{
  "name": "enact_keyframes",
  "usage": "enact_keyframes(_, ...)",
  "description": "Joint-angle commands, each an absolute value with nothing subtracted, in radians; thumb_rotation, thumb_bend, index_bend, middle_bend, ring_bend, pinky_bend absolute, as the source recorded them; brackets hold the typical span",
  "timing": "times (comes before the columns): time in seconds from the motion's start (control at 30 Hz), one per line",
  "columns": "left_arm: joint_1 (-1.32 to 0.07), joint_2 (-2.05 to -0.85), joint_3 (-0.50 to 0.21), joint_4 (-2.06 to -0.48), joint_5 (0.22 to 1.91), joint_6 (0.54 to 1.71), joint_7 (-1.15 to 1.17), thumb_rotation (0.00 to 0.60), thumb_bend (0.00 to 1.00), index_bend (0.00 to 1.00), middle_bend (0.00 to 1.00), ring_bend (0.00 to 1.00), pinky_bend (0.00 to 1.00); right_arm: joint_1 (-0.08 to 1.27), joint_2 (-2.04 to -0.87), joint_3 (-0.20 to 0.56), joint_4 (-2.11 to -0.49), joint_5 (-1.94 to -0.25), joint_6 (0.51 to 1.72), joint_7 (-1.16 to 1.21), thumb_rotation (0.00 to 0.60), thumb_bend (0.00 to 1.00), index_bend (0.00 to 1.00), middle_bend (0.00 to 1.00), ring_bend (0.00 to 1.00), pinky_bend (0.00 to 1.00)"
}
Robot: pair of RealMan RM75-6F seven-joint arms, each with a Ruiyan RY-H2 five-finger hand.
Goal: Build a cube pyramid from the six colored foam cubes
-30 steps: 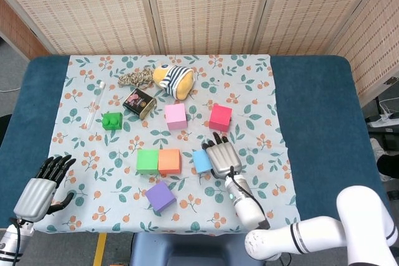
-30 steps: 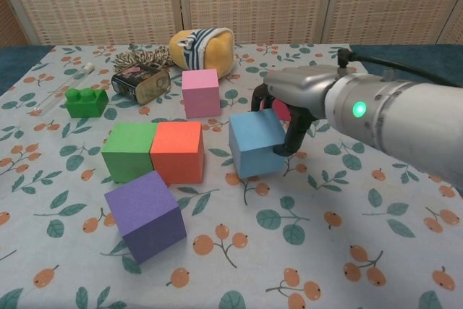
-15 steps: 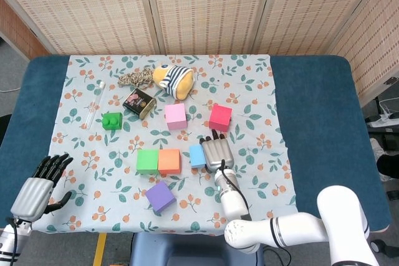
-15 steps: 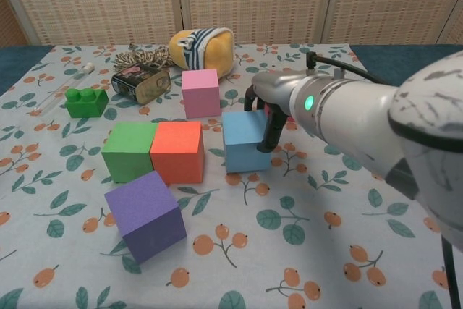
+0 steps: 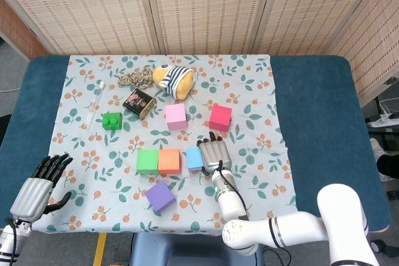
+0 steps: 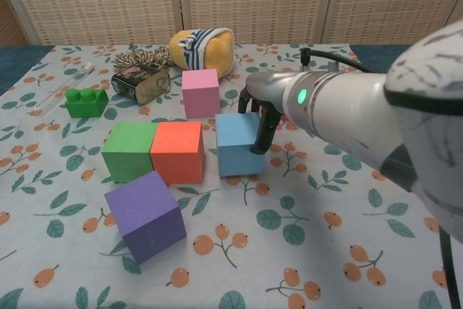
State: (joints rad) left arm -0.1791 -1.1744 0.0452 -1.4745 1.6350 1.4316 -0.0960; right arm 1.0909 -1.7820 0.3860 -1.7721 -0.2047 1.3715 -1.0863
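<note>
- pushing the blue cube (image 6: 239,144) toward the orange cube (image 6: 177,151) appears to be the step in hand; the right hand (image 5: 214,154) rests against the cube's right face, with fingers (image 6: 261,129) lying down that side. whether they clamp the cube or only press it cannot be told from either view.
- base row so far: green cube (image 6: 130,150) and orange cube touching side by side on the tablecloth (image 6: 340,251); the blue cube sits just beside the orange one with a narrow gap between them, and slightly further back in the row.
- recommended handling, as a judgement: close the gap with a slow, level push along the row line, pressure low on the face so the foam does not tip or compress, and stop at first contact so the orange and green pair are not shunted out of line.
- front faces should be squared flush before release; a crooked base would likely make the upper tiers unsteady.
- remaining stock: purple cube (image 6: 145,213) near the front edge, pink cube (image 6: 200,92) and red cube (image 5: 220,117) further back, only the purple one close to the row.
- left hand (image 5: 38,188) hovers over the front left corner of the table, fingers apart, holding nothing.
- risk noted: the tin (image 6: 140,82) and plush toy (image 6: 204,47) lie behind the pink cube; later reaches should avoid them.
</note>
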Motion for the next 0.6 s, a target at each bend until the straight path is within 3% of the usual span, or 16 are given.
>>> enact_keyframes(0.03,-0.178,-1.173,0.045,-1.475,1.636,1.433,-0.099,0.600,0.36,0.00,0.04,0.00,0.04,1.097,-1.790,0.395,-1.766,-0.189,1.370,-1.084,0.600,0.21,0.80,0.24,0.03,0.18)
enact_keyframes(0.6,-0.177,-1.169,0.045,-1.473,1.639,1.439,-0.112,0.600,0.36,0.00,0.04,0.00,0.04,1.123,-1.825,0.404,-1.731,-0.169,1.370,-1.070,0.600,0.21,0.80,0.24,0.03,0.19)
